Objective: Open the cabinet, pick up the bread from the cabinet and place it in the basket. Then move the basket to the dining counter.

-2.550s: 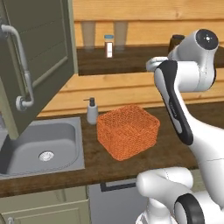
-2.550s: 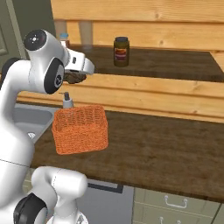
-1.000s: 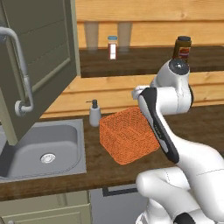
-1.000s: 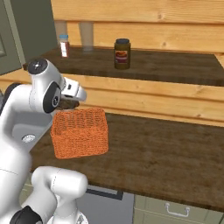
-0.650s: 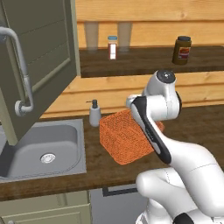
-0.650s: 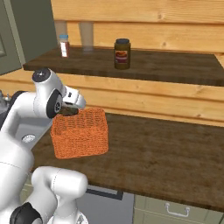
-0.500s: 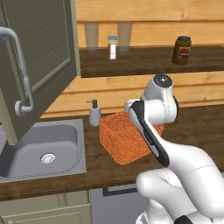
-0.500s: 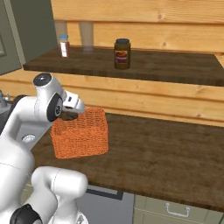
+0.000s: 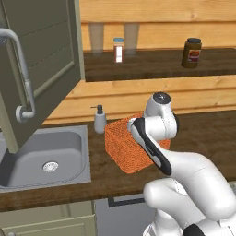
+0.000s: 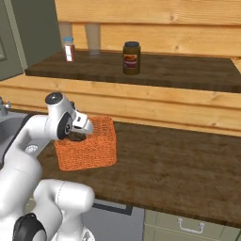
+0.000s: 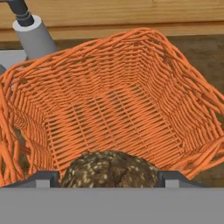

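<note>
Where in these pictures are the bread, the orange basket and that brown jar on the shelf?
bread [image 11: 109,169], hand view, its seeded top between the finger tips.
basket [image 11: 118,109], hand view, its woven inner floor.
brown jar [image 10: 132,58], right base view, its labelled front.

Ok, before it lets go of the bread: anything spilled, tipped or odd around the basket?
Nothing stands out. The basket sits upright on the worktop by the sink, and the bread sits between the gripper fingers above its open top. The soap dispenser and the jar stand upright.
</note>
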You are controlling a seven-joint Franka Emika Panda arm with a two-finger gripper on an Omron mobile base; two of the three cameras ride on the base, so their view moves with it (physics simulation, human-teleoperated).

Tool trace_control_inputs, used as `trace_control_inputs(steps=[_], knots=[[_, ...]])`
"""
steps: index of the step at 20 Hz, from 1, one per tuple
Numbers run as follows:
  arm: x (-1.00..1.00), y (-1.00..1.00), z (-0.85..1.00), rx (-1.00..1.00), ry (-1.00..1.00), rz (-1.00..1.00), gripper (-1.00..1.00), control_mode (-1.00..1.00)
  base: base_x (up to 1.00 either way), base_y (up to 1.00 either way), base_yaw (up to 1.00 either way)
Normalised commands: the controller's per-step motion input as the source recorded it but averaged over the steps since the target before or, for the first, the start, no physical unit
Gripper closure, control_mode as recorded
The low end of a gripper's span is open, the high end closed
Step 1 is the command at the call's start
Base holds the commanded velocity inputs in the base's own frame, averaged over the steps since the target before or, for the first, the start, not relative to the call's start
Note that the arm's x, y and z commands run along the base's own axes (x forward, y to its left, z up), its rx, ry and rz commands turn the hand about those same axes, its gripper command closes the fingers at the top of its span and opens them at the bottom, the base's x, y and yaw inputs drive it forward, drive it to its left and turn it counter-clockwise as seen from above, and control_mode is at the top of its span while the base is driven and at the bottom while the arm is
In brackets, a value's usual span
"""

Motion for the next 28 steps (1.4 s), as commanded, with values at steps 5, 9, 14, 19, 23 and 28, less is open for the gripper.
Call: trace_control_inputs(steps=[5, 9, 14, 19, 23, 28], knots=[[0.26, 0.05, -0.03, 0.00, 0.05, 0.00, 1.00, -1.00, 0.00, 0.00, 0.00], [0.27, 0.02, -0.08, 0.00, 0.06, 0.00, 1.00, -1.00, 0.00, 0.00, 0.00], [0.46, 0.07, -0.29, 0.00, 0.11, 0.00, 1.00, -1.00, 0.00, 0.00, 0.00], [0.46, 0.06, -0.26, 0.00, 0.09, 0.00, 1.00, -1.00, 0.00, 0.00, 0.00], [0.21, 0.00, -0.30, 0.00, 0.11, 0.00, 1.00, -1.00, 0.00, 0.00, 0.00], [0.21, 0.00, -0.32, 0.00, 0.10, 0.00, 1.00, -1.00, 0.00, 0.00, 0.00]])
